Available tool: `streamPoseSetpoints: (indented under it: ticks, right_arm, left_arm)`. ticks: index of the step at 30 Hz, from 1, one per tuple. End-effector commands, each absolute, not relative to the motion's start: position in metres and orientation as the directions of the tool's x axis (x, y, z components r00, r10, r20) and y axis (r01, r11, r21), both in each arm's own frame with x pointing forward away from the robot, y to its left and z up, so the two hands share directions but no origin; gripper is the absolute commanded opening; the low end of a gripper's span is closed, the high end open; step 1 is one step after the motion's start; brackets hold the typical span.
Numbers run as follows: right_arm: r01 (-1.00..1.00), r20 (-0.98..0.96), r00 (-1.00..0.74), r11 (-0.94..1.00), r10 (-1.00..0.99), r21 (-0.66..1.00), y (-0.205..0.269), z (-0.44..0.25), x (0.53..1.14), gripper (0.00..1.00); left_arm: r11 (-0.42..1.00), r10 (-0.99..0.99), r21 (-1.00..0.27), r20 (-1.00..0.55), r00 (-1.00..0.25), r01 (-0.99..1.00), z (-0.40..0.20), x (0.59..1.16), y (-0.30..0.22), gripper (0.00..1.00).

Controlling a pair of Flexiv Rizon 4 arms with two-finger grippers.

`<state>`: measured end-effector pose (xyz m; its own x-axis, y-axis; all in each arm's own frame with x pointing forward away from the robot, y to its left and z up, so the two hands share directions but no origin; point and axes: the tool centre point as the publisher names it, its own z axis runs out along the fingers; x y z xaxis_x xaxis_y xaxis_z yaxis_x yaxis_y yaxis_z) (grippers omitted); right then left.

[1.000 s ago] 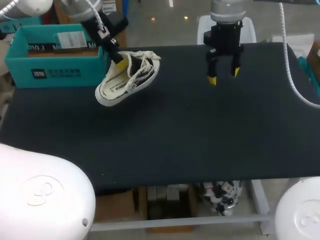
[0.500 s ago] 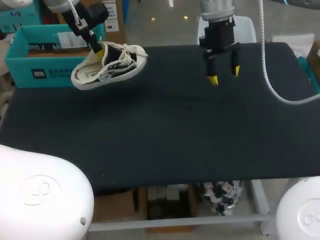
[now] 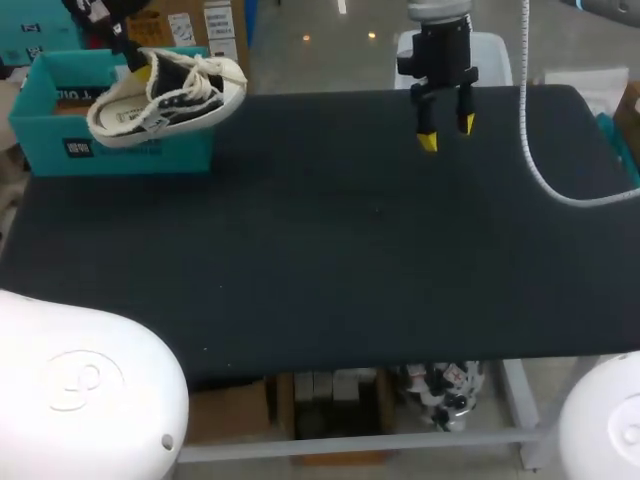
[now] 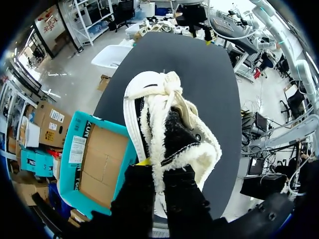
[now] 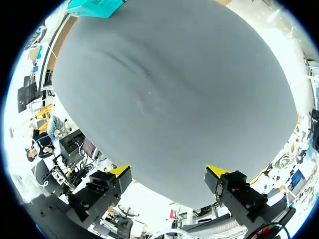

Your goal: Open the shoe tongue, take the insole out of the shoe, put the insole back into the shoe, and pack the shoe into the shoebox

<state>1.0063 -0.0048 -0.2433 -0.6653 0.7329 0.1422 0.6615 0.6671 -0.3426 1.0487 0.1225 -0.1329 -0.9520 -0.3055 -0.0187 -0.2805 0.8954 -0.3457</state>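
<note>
A robotics lab, it seems: a black-topped work table (image 3: pixel 350 250) spreads beneath the right gripper (image 3: pixel 446 133), and the left gripper (image 3: pixel 138 70) hangs well off to its side.

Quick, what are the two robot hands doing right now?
Left gripper: closed, holding the shoe.
Right gripper: open, holding nothing.
</note>
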Motion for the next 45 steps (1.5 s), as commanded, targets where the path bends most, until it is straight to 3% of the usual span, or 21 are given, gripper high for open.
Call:
streamPoseSetpoints:
  ticks: [1, 18, 32, 45]
  right_arm:
    - [0.682, 0.114, -0.702, 0.709, 0.703, -0.180, -0.007, -0.243, 0.995, 1.00]
    - [0.646, -0.034, -0.762, 0.763, 0.647, 0.024, -0.007, -0.235, 0.993, 1.00]
    - [0.527, -0.211, -0.813, 0.840, 0.542, 0.128, -0.002, -0.246, 0.994, 1.00]
    - [0.452, -0.174, -0.871, 0.889, 0.459, 0.080, -0.014, -0.246, 1.002, 1.00]
  left_arm:
    - [0.898, -0.257, -0.364, 0.022, -0.966, -0.247, -0.132, 1.059, 0.140, 0.00]
    - [0.898, -0.245, -0.352, 0.098, -0.964, -0.264, -0.145, 1.128, 0.218, 0.00]
    - [0.915, -0.196, -0.330, 0.140, -0.971, -0.232, -0.156, 1.176, 0.253, 0.00]
    - [0.938, -0.149, -0.281, 0.201, -0.968, -0.203, -0.194, 1.204, 0.265, 0.00]
